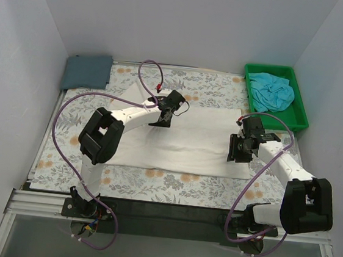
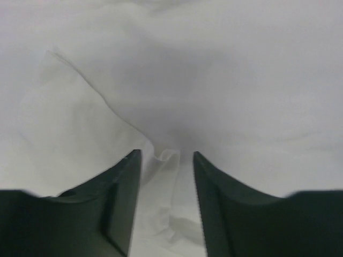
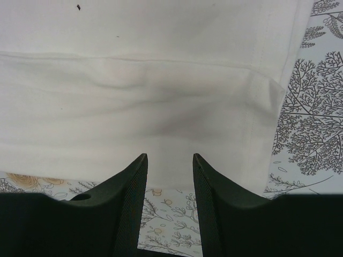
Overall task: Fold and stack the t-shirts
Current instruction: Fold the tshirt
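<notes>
Left gripper [image 1: 161,117]: jaws stand partly open with a clear gap. It is lowered onto the cream-white t-shirt [image 1: 182,145], which lies spread flat on the floral table cover [image 1: 206,86]. In the left wrist view a small raised pucker of the cloth sits between the fingertips, but the jaws are not closed on it. White fabric fills everything ahead of and to both sides of this gripper. Nothing held.

Right gripper [image 1: 235,151]: jaws partly open, nothing between them. The shirt's hem lies just behind its fingertips, and patterned cover shows under and between the fingers. The shirt's edge ends to the right of the fingers, with bare cover beyond.

Slate blue-grey t-shirt [image 1: 87,72]: folded flat, well beyond the left gripper and off to its left.

Turquoise t-shirt [image 1: 272,92]: crumpled inside the green bin [image 1: 301,102], well beyond the right gripper
</notes>
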Available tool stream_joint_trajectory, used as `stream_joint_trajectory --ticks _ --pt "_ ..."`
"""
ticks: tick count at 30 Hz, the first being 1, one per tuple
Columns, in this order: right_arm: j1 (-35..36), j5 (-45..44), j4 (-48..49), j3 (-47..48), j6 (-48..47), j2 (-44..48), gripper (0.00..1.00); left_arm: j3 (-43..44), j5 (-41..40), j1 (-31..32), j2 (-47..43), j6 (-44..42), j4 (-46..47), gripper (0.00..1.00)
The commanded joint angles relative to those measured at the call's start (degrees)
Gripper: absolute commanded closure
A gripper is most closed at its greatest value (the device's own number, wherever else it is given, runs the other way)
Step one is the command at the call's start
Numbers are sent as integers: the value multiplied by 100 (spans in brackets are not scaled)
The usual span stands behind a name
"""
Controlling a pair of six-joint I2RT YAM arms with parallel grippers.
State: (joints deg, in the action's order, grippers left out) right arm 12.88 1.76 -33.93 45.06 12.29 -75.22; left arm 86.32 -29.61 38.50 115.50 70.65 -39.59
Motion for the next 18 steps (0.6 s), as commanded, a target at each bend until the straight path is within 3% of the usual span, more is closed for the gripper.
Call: stream_joint_trajectory --ticks 1,3,8,12,18 --pt "21 -150 106 56 71 183 60 78 -178 -97 -247 194 -92 51" --pt "21 -150 115 82 80 166 59 -36 -125 -184 -536 282 -119 42" --pt "-23 -149 194 65 133 34 60 -702 59 -527 -1318 528 -233 39" --pt "-189 -150 299 -23 159 -36 60 -1676 322 -1351 -2240 695 -119 40" --pt "-629 -36 501 -243 247 -212 61 -2909 789 -2364 -2796 757 215 49"
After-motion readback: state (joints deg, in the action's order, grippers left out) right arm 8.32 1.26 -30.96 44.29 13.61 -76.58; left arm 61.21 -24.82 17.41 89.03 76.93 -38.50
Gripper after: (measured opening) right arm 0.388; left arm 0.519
